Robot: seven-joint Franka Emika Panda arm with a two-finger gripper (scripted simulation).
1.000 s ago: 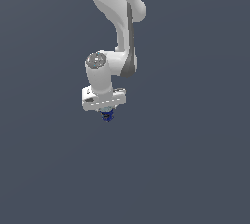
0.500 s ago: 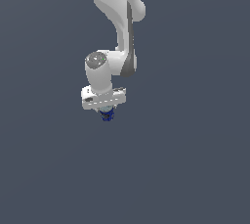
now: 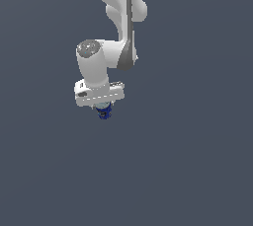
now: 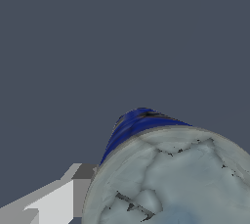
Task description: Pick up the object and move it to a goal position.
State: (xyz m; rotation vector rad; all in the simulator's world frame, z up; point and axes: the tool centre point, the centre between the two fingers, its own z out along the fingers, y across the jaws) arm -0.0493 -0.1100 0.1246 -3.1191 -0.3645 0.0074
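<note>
Holding one can (image 3: 104,113) between my fingers, I have my tool (image 3: 103,110) closed on it below my wrist, with nothing but flat grey behind it in the exterior view. One arm, one tool, one can: that is all I count. In the wrist view the can's (image 4: 166,174) pale silvery-grey top fills the near corner, its dark-blue side curving away behind, and one white finger (image 4: 58,201) presses against it.

Background (image 3: 197,170): a uniform dark grey-blue field; no edges, seams or markings visible; the wrist view shows the same flat tone (image 4: 73,47).
</note>
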